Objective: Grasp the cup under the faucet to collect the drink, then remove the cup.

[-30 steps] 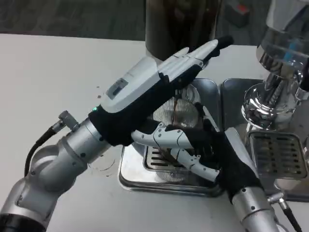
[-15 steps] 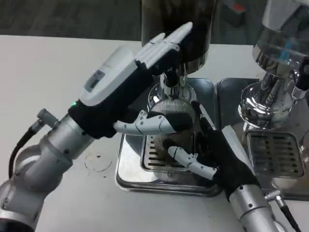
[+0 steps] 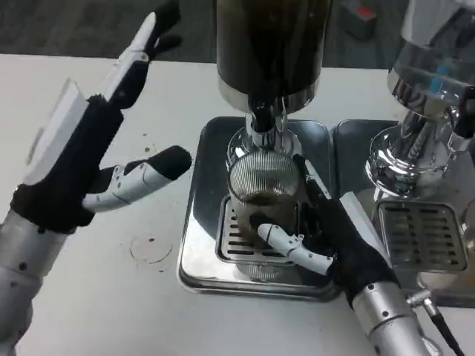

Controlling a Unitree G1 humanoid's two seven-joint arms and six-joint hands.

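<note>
At the far left, the robot's left hand (image 3: 82, 163) is raised above the white table (image 3: 111, 297), fingers spread wide and holding nothing, well apart from the cup. On the table near it is a faint ring stain (image 3: 151, 250).

In the centre, one ribbed glass cup (image 3: 262, 194) stands upright on the slotted grate of a steel drip tray (image 3: 200, 245), directly under the faucet (image 3: 261, 122) of a dark drink dispenser (image 3: 271, 44). There appears to be dark drink in the lower part of the cup.

The right hand (image 3: 319, 230) wraps the cup from its right side, thumb across the front and fingers (image 3: 312, 178) along the far side, so it grips the glass. The cup's long axis is vertical, and the right hand is much the nearer of the two. Removing the cup probably means drawing it toward the robot, clear of the spout.

To the right are a second dispenser (image 3: 430, 81) and a second drip tray (image 3: 423, 237). So: one cup, two dispensers, two trays.
</note>
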